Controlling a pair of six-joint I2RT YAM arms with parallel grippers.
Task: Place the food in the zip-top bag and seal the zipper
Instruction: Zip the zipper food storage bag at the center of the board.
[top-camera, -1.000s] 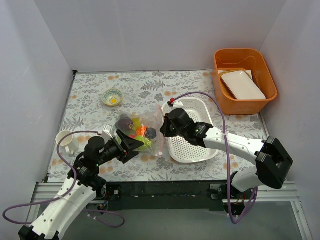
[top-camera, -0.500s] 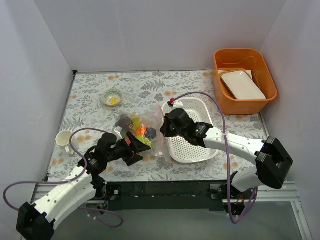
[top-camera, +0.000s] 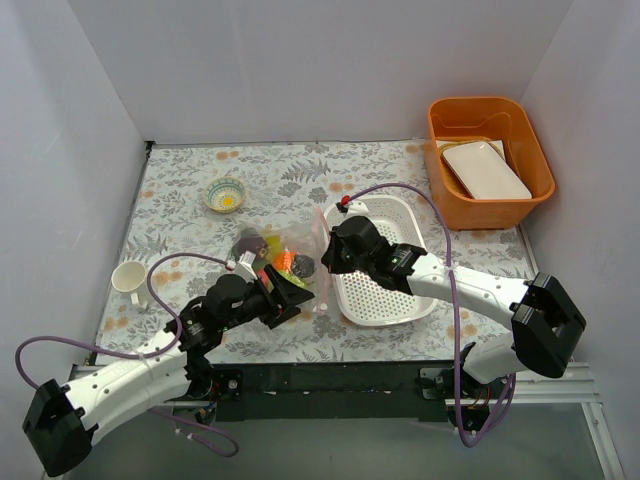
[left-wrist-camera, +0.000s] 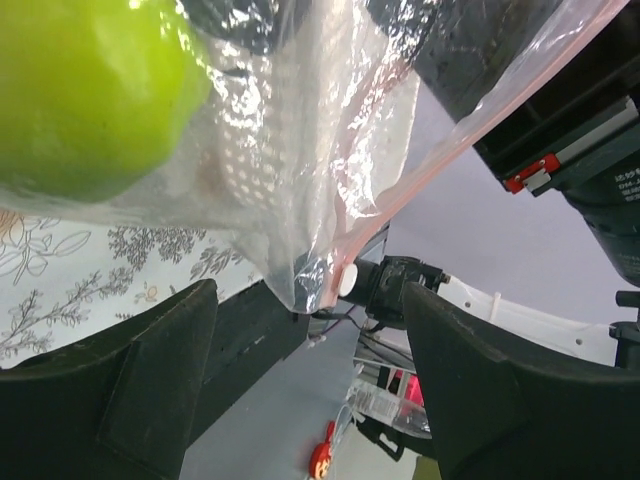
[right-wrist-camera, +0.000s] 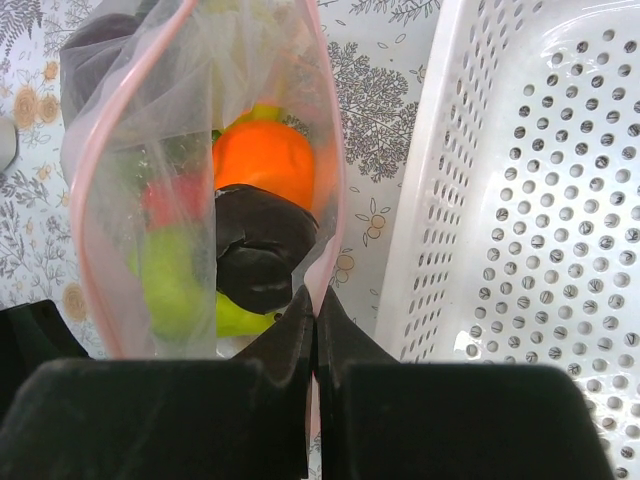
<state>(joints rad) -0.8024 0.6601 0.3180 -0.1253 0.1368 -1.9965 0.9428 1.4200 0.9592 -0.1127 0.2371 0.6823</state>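
Observation:
The clear zip-top bag (top-camera: 285, 258) lies on the table left of the white basket, with its mouth held open. The food is inside it: an orange (right-wrist-camera: 265, 160), a dark avocado (right-wrist-camera: 258, 250), green fruit (right-wrist-camera: 180, 290) and a red piece (right-wrist-camera: 172, 200). My right gripper (top-camera: 325, 262) is shut on the pink zipper (right-wrist-camera: 325, 180) at the middle of the mouth's right edge (right-wrist-camera: 315, 300). My left gripper (top-camera: 292, 294) is open at the bag's near corner. In the left wrist view that gripper (left-wrist-camera: 310, 300) has the bag's corner (left-wrist-camera: 310, 280) just above its gap, and a green fruit (left-wrist-camera: 90, 90) fills the top left.
A white perforated basket (top-camera: 385, 290) stands right of the bag, under my right arm. An orange tub (top-camera: 530, 140) with a white plate is at the back right. A small bowl (top-camera: 226, 193) and a white mug (top-camera: 130, 280) are on the left.
My left arm has swung right and forward along the bag's near side, bringing its open gripper to the bag's near corner. The right gripper has held still on the zipper.

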